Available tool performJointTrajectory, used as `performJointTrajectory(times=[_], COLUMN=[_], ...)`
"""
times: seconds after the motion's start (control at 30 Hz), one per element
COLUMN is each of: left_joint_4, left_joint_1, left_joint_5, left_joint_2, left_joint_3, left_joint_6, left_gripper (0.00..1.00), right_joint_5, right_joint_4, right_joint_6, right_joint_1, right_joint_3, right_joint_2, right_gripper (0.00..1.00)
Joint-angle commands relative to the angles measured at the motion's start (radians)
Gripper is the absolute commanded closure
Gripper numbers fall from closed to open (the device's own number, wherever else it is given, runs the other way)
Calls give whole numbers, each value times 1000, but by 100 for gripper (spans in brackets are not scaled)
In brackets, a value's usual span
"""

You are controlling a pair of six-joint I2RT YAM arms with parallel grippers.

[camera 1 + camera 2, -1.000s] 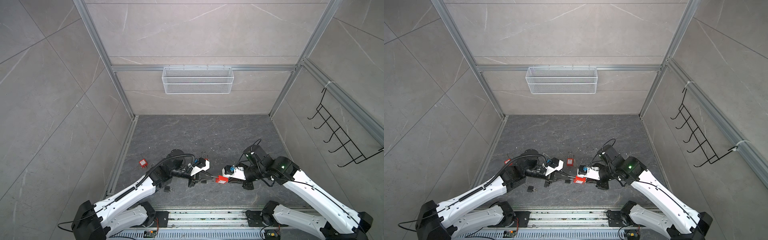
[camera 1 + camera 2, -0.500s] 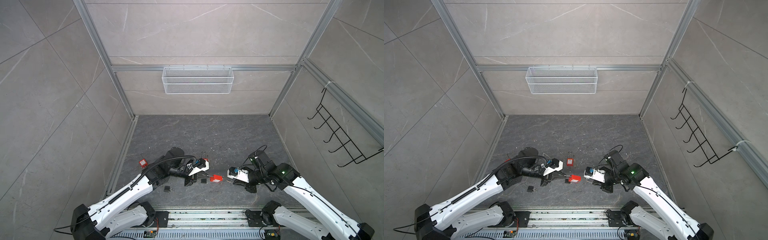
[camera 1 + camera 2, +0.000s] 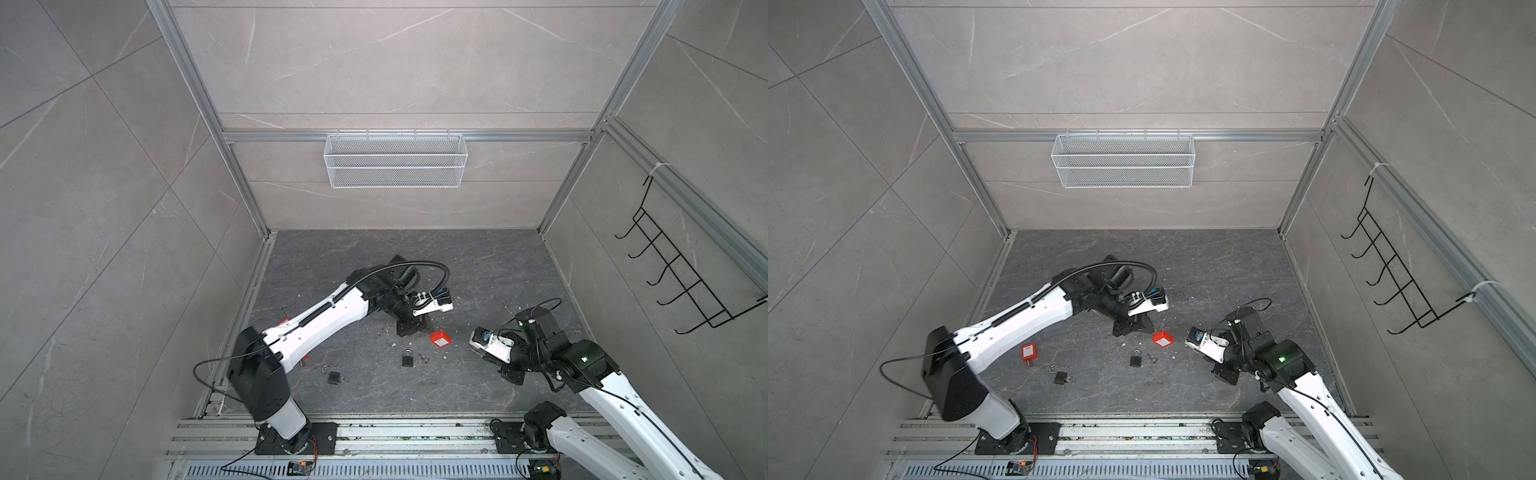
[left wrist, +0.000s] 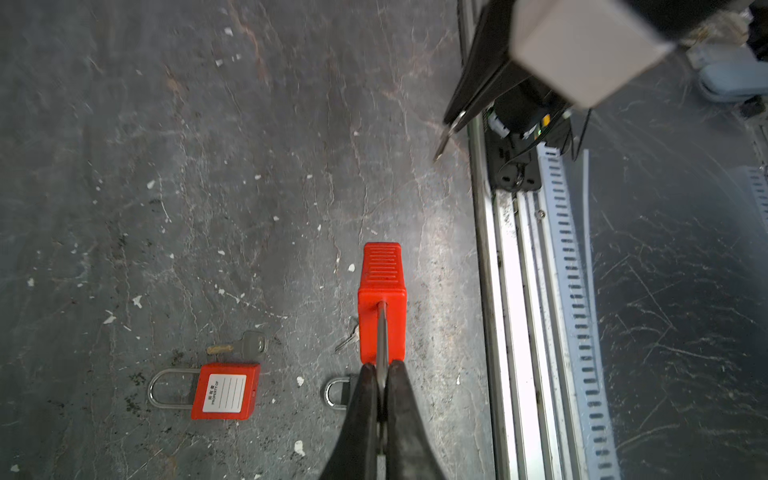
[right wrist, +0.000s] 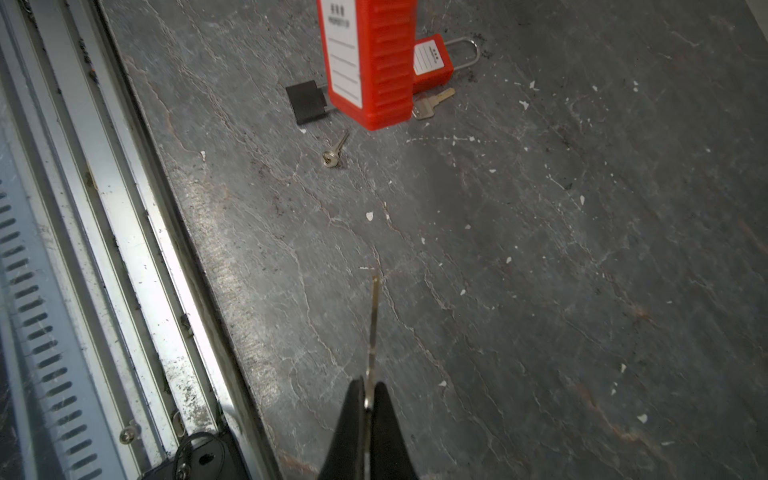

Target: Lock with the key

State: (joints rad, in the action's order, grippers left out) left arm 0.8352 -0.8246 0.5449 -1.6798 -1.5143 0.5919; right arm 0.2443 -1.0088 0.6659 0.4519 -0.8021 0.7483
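Four red padlocks show across the views. The one that matters, a red ribbed plastic padlock with a white label, hangs by its steel shackle from the left gripper, whose black jaws pinch the shackle edge-on. Just behind it a second red padlock lies flat, label up. A third red padlock lies well to its left. A fourth red padlock, further left again, is mostly cut off by the left arm.

There are two black ones. A black square padlock sits just in front of the held lock, and a black padlock with a loose-looking shackle lies further left.

I can make out three keys. A thin silver key is nipped between the pressed-together jaws of the right gripper, well to the right of the held lock and not in it. A small loose silver key lies near the black square padlock, and a brass-bladed key lies just beside the second red padlock. The held lock's keyhole is out of sight.
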Motion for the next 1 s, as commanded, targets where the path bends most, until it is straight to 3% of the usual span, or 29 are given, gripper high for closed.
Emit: performJointTrajectory(times=[0.0, 0.2, 0.37, 0.67, 0.97], left_joint_4=[165, 266, 274, 307, 303], left_joint_1=[5, 5, 5, -11, -38], left_joint_5=[-57, -98, -152, -216, -313], left_joint_2=[-118, -354, -463, -589, -643], left_joint_3=[-132, -335, -410, -545, -589], left_joint_6=[59, 94, 101, 113, 111], left_gripper=[100, 100, 100, 100, 97], right_joint_5=[-56, -71, -68, -17, -10], right_joint_4=[-74, -80, -73, -38, -30], right_joint_6=[1, 4, 3, -11, -17], right_joint_1=[-4, -4, -4, -4, -3], right_joint_3=[-24, 9, 42, 74, 75], right_joint_2=[-40, -58, -97, -90, -62], right_gripper=[100, 100, 100, 100, 100])
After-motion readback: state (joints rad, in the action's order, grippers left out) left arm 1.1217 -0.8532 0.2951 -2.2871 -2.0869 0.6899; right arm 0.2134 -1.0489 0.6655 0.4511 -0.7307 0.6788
